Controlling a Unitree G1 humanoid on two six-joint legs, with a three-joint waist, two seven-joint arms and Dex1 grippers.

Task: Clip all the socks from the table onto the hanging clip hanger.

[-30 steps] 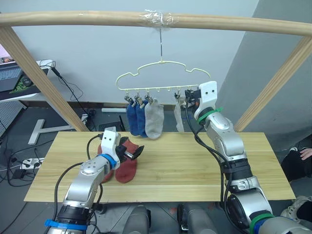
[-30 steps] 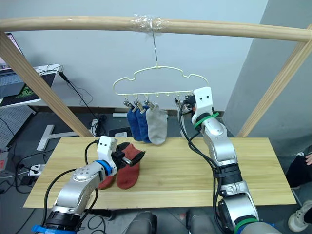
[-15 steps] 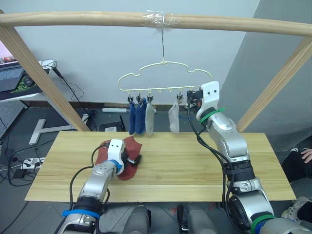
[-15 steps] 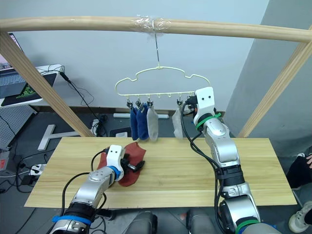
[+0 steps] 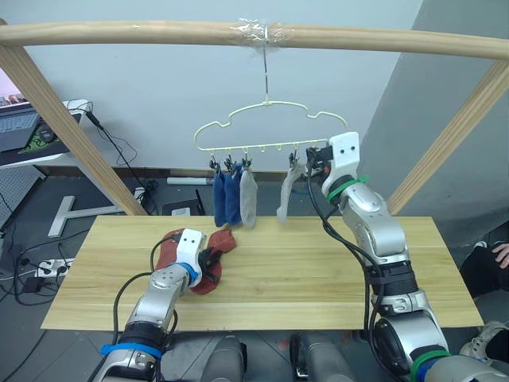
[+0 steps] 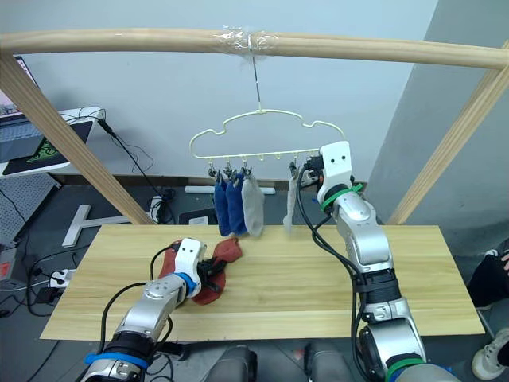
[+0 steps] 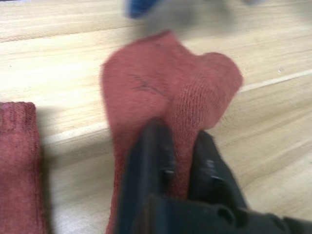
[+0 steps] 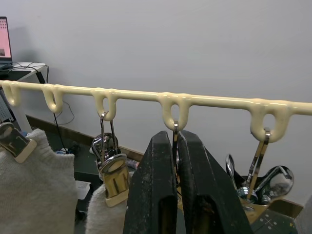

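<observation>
The left gripper point(image 7: 178, 161) is pinching a bunched rust-red sock point(image 7: 161, 92) on the table point(image 5: 318, 274), whose right half is lying bare. Beyond, the right gripper point(image 8: 175, 161) is clamping a clip on the pale clip hanger point(image 5: 270, 127), 4 socks dangling.

- It looks like a lab or test room rather than a home.
- A bare wooden pole frame point(image 5: 238, 32) is set up over a plain plank table point(image 5: 302, 270).
- The floor behind carries loose cables and a power strip point(image 5: 48, 264).
- A side desk point(image 5: 40, 143) holds a laptop point(image 5: 16, 123).
- The walls are plain grey.
</observation>
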